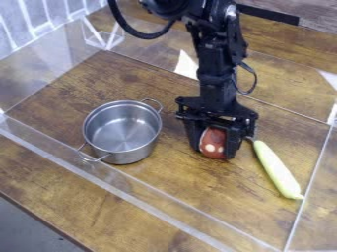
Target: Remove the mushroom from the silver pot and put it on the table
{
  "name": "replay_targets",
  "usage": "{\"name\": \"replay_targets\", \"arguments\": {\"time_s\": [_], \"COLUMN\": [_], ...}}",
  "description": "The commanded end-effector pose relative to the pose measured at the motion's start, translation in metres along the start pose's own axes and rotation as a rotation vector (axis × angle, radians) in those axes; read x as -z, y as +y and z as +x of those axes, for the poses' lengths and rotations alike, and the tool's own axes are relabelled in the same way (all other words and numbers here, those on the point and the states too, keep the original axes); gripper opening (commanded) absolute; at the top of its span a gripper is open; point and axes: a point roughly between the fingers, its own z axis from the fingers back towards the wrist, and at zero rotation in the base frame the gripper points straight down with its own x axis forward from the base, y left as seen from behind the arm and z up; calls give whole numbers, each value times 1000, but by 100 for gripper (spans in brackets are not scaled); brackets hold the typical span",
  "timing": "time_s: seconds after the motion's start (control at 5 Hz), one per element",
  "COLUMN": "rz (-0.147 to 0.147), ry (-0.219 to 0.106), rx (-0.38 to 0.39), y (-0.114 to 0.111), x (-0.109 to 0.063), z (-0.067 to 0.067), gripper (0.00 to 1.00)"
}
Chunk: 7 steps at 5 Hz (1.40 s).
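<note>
The reddish-brown mushroom [212, 144] rests on the dark wood table [93, 84], to the right of the silver pot [122, 132]. The pot stands upright with nothing inside it. My gripper [212, 140] points straight down over the mushroom. Its fingers stand on either side of the mushroom, no clear gap showing between. The black arm rises behind the gripper toward the top of the view.
A yellow-green spoon handle [277, 168] lies on the table just right of the gripper. Clear acrylic walls [53, 148] border the tabletop at the front, left and right. The pot sits close to the front wall.
</note>
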Motion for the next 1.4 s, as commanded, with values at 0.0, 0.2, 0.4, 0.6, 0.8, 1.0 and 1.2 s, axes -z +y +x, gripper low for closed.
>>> {"name": "replay_targets", "arguments": {"time_s": [0.0,0.2,0.4,0.6,0.8,1.0,1.2], "rz": [6,13,19,24,27,30,31], "ry": [-23,-17,-15,-29,-36,-41,-48], "rx": [20,48,75,-8,-85,-91,-95], "y": [1,-4,-10,-10,-11,-15,-19], "x": [-14,-16,-19,-25,-28,-37,-46], "z": [-2,-8,-15,-14,-11,-8,-6], "gripper": [100,100,100,100,100,100,100]}}
